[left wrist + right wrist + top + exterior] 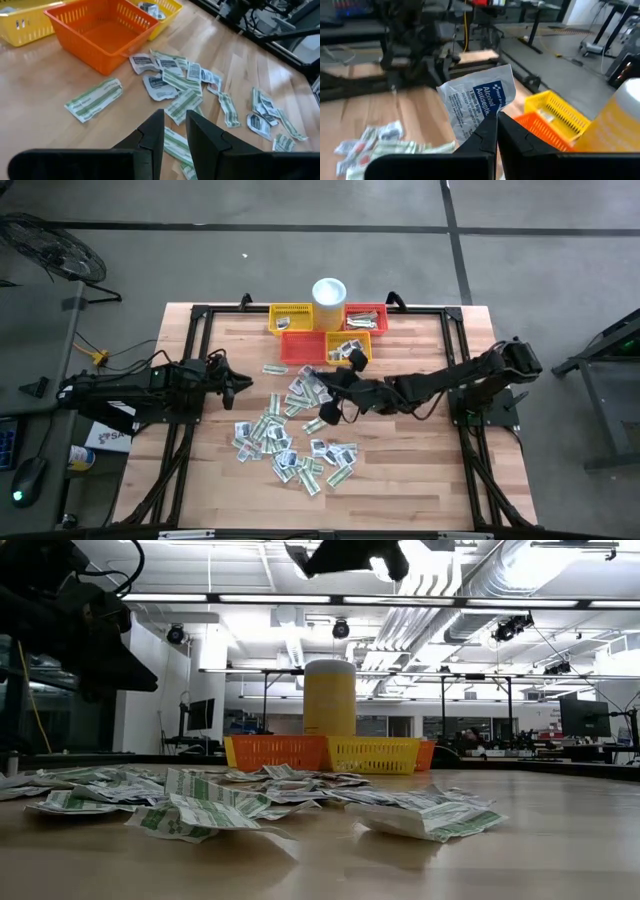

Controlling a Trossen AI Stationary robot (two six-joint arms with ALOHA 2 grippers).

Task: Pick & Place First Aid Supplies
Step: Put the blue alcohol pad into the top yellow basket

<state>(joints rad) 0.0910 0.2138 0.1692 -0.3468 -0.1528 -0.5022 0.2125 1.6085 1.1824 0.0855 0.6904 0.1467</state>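
Pinched upright between the clenched jaws of the right gripper (496,131) is a white alcohol-wipe sachet (477,102), its long axis rising straight out of the fingertips, lifted clear of the surface (420,470). Just ahead of those jaws and slightly to one side stand the orange basket (540,131) and the yellow basket (559,112), with the white cup (329,291) beyond; I judge the carry needs only a short reach forward before letting go. Behind and below the right jaws lies the scatter of remaining sachets (290,435). Well apart, the left gripper (174,131) waits with jaws slightly parted and empty, pointed toward that same scatter.
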